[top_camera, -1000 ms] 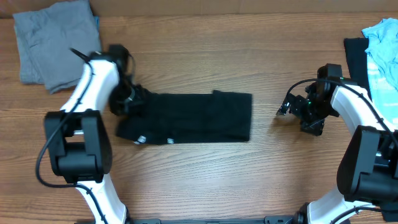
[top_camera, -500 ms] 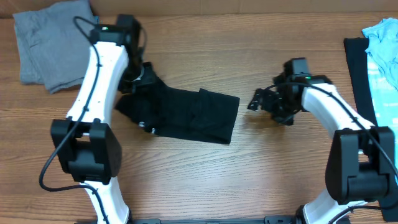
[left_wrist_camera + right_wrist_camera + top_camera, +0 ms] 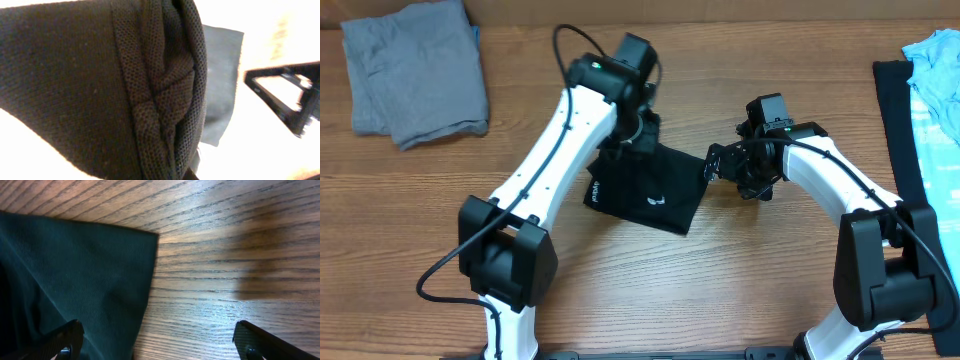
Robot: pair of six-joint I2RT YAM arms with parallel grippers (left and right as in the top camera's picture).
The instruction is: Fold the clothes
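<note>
The black T-shirt [image 3: 645, 192] lies mid-table as a bunched, partly folded dark patch with small white marks on it. My left gripper [image 3: 638, 135] is shut on a fold of it at its far edge and holds that end lifted. Black mesh fabric [image 3: 75, 75] fills the left wrist view. My right gripper [image 3: 718, 165] is open just to the right of the shirt's right edge. In the right wrist view its fingers [image 3: 160, 347] are spread wide, with the shirt's corner [image 3: 85, 280] under the left finger and bare wood under the right.
A folded grey garment [image 3: 410, 70] lies at the far left corner. A black garment [image 3: 892, 100] and a light blue one [image 3: 935, 90] lie at the right edge. The table is brown wood [image 3: 770, 280].
My left gripper has carried the shirt's left end up and across to the right, so the shirt is now shorter and doubled over. My right gripper has moved left up to the shirt's right edge.
</note>
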